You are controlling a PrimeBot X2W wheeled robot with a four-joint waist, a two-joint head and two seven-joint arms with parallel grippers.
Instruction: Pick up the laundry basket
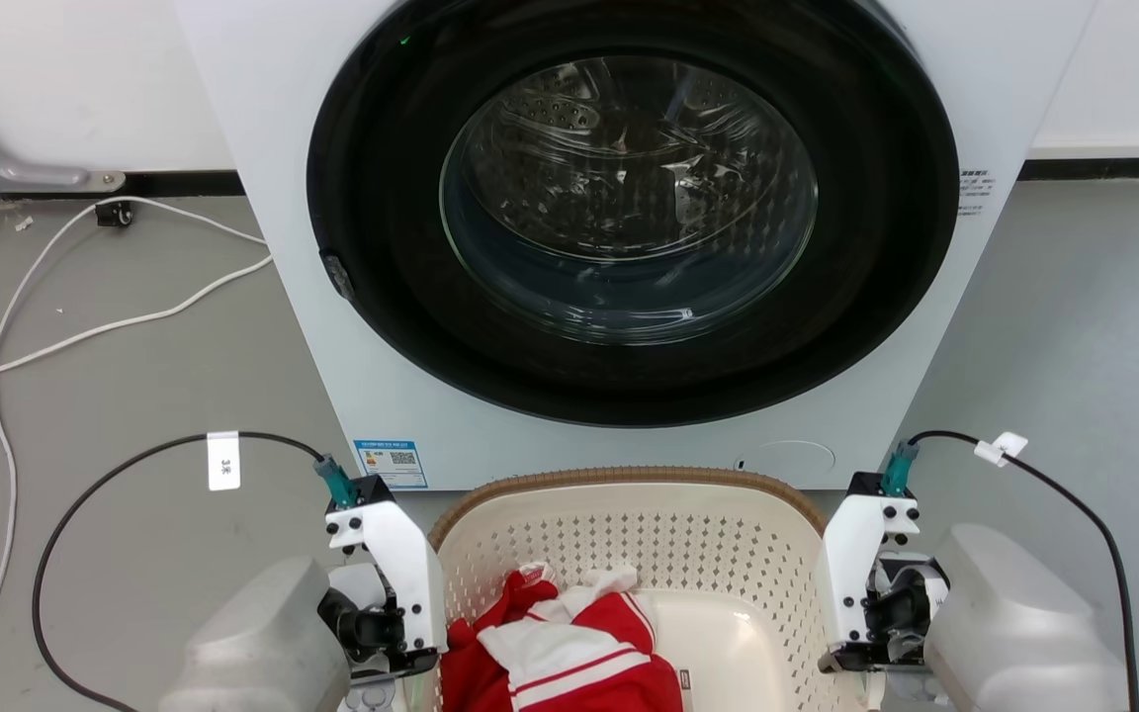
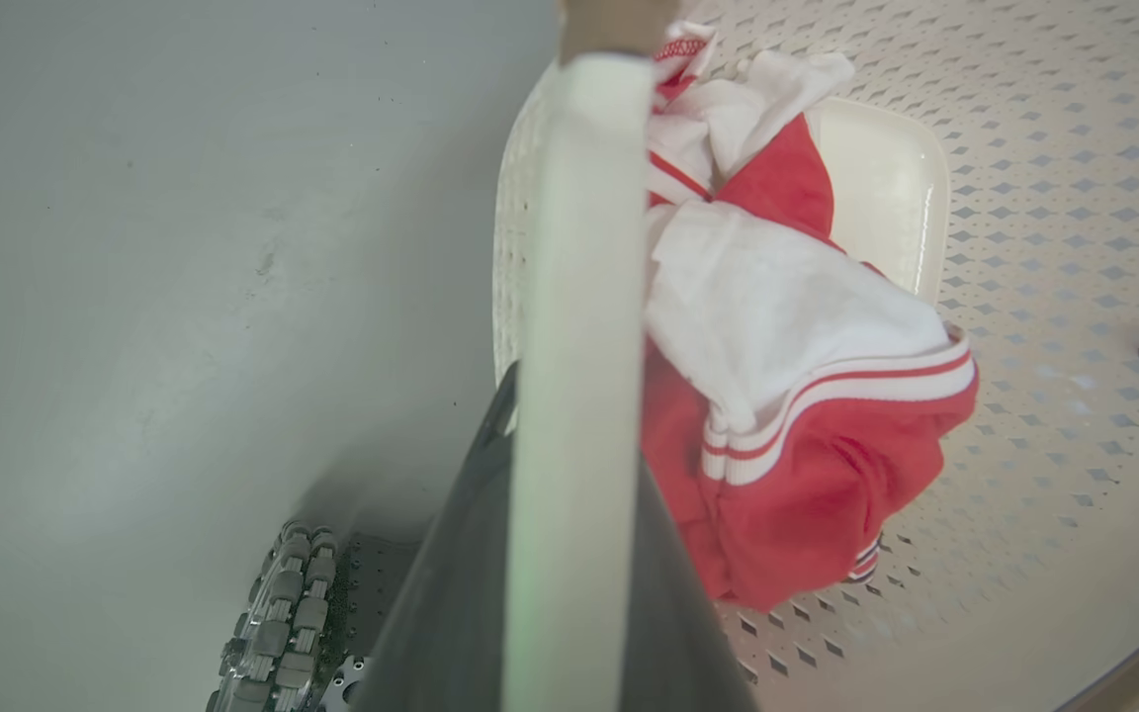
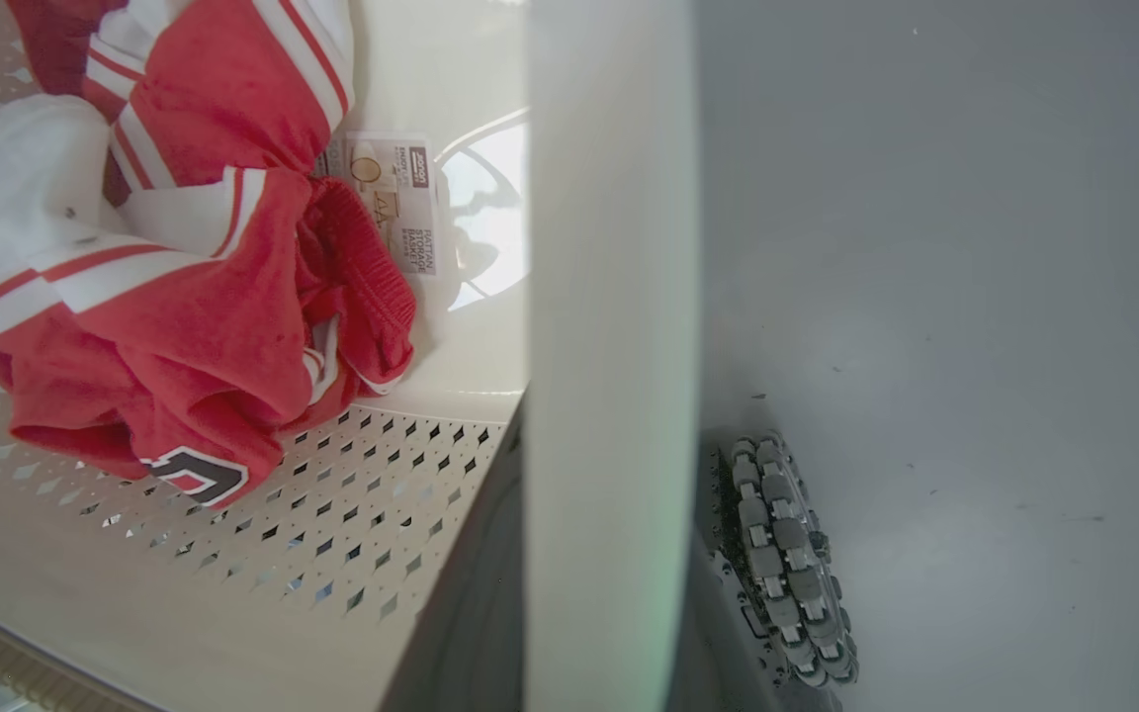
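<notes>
Looming beyond both grippers is a white front-loading washing machine [image 1: 273, 198] with a dark round glass door. Between the left gripper [image 1: 387, 603] and the right gripper [image 1: 871, 603], on the grey floor, sits the cream-white perforated plastic laundry basket [image 1: 629, 539] with a brown woven-look rim, its far wall close to the machine. Inside it, nearer the left gripper, lies a crumpled red-and-white striped cloth garment [image 1: 569, 653].

In the left wrist view a white plastic side handle [image 2: 579, 247] runs up between the dark fingers [image 2: 451, 593], which press on it from both sides. The right wrist view shows the same on the other handle [image 3: 609, 247]. Each gripper looks clamped on its handle.

I judge the basket light and fairly stiff, though thin plastic may flex. The smooth handles could slip, so both arms should lift evenly and keep the basket level.
</notes>
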